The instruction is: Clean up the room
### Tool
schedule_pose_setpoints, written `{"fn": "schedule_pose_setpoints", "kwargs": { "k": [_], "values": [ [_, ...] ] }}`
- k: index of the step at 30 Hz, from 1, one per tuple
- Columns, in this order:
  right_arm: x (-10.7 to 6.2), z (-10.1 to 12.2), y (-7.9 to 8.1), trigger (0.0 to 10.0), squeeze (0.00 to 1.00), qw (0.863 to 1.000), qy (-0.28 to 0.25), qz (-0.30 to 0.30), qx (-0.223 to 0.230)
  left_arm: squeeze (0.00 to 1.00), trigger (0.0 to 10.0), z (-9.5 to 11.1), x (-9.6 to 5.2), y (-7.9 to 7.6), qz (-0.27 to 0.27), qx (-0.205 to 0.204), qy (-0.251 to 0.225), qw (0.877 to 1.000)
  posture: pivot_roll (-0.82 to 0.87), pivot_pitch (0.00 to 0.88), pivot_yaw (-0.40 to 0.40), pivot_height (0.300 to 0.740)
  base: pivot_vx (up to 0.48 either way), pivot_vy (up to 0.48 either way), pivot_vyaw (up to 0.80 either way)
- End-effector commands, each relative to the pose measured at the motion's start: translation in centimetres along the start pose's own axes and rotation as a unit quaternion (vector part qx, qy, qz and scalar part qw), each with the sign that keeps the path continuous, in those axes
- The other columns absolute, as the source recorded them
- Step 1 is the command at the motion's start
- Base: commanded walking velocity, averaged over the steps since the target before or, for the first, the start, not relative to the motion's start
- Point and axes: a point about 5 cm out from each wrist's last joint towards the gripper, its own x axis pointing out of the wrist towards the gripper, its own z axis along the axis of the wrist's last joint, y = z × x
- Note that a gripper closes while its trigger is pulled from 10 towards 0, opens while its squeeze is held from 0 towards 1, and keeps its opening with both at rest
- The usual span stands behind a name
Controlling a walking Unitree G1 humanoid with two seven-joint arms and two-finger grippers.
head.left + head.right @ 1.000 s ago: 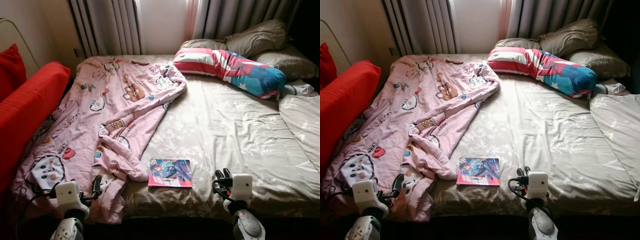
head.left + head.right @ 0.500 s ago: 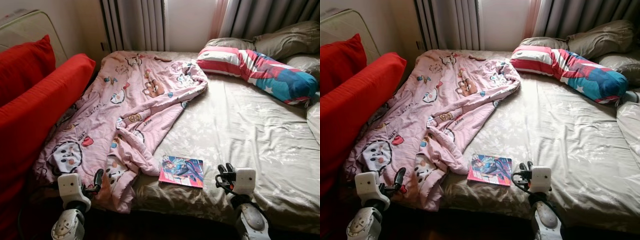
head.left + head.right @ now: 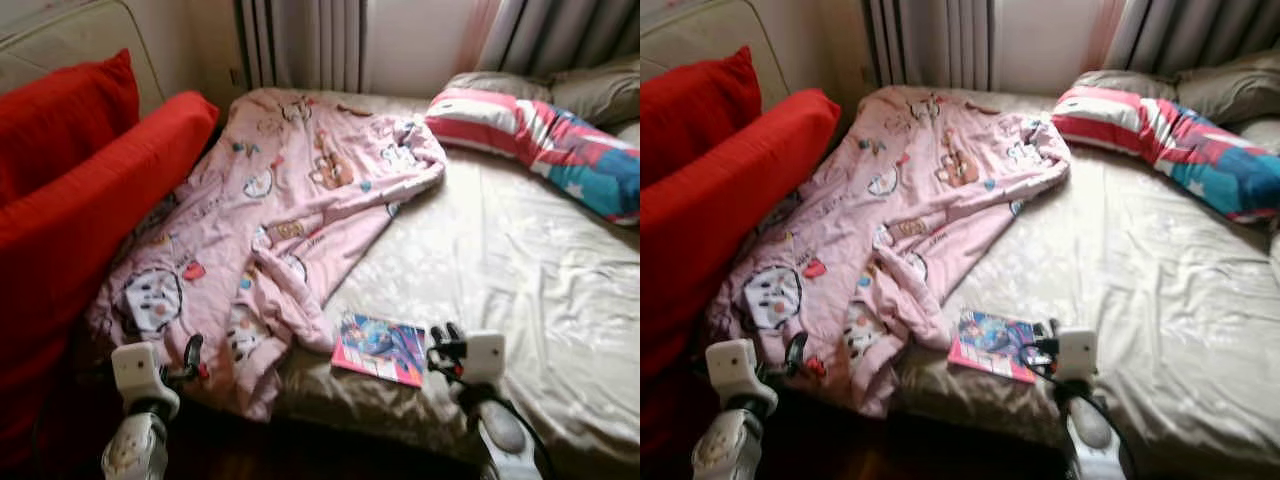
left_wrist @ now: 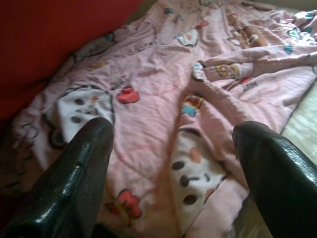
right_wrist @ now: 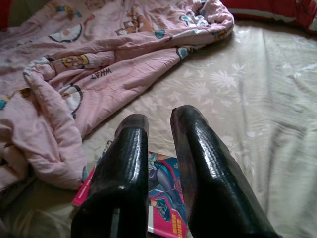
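Observation:
A crumpled pink cartoon-print blanket (image 3: 275,215) covers the left half of the bed and hangs over its front corner. A colourful book (image 3: 380,348) lies flat on the beige sheet (image 3: 520,270) near the front edge, just right of the blanket's hem. My left gripper (image 3: 190,355) hovers low at the blanket's hanging corner; in the left wrist view its fingers (image 4: 79,168) stand wide apart over the blanket (image 4: 163,74). My right gripper (image 3: 445,338) sits just right of the book, its fingers (image 5: 124,163) close together above the book (image 5: 166,186), holding nothing.
Big red cushions (image 3: 80,190) rise along the left side of the bed. A red, white and blue striped pillow (image 3: 540,135) and beige pillows (image 3: 590,90) lie at the head. Grey curtains (image 3: 300,40) hang behind. Dark floor shows below the bed's front edge.
The camera has swung left, so the red cushions take up more of the picture and the pillows have slid right. Blanket and book lie as before; both grippers have shifted a little.

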Motion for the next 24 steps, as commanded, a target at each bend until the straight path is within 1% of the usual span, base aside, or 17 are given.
{"fn": "schedule_pose_setpoints", "kwargs": {
  "k": [1,5,15,19,24],
  "values": [
    [-0.2,-0.1,-0.4,10.0,0.0,1.0,0.003,-0.007,0.004,0.0,10.0,-0.1,0.0,-0.2,-0.002,0.001,0.006,1.0,-0.05,0.093,0.0,0.74,0.262,0.0,0.0],
    [-0.2,0.0,-0.5,10.0,0.0,1.0,0.002,-0.006,0.003,0.0,10.0,-0.1,0.0,-0.2,-0.003,-0.001,0.004,1.0,-0.05,0.095,-0.001,0.74,0.257,0.0,0.0],
    [0.0,0.3,-0.5,10.0,0.0,1.0,-0.003,-0.002,0.004,0.0,10.0,0.0,0.1,-0.6,-0.005,-0.003,-0.001,1.0,-0.05,0.099,-0.01,0.74,0.0,0.0,0.0],
    [0.1,0.4,-0.5,10.0,0.0,1.0,-0.003,0.005,-0.004,0.0,10.0,0.1,0.1,-0.7,-0.004,-0.007,-0.005,1.0,-0.05,0.1,-0.02,0.74,0.0,0.0,0.0],
    [0.3,1.2,-0.6,10.0,0.0,1.0,-0.015,0.013,-0.012,0.0,10.0,0.0,-0.1,-0.9,0.001,-0.015,-0.008,1.0,-0.06,0.107,-0.032,0.74,0.0,0.0,0.0]
  ]
}}
